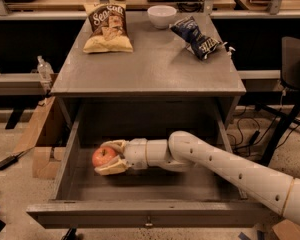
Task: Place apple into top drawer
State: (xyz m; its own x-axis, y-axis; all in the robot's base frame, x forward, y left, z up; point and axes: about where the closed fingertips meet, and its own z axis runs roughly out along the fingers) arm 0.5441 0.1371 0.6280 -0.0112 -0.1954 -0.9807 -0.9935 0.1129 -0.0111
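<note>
Apple [103, 156] is inside the drawer [140, 215], left side, low over the floor; can't tell if it touches. My claw [110, 157] is opening around it, one finger above, one below. Round, firm, smooth skin, prob. moderate wt: I judge it'd roll once freed and bruise if dropped. Hold across the widest part suits it. Bowl [162, 15] sits up top, well apart.

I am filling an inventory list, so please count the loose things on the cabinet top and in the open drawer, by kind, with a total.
Apples: 1, the apple, inside the top drawer, with the gripper opening around it.
Chip bags: 2, the yellow bag and the blue bag, on the cabinet top.
Bowls: 1, the white bowl.
Total: 4
</note>
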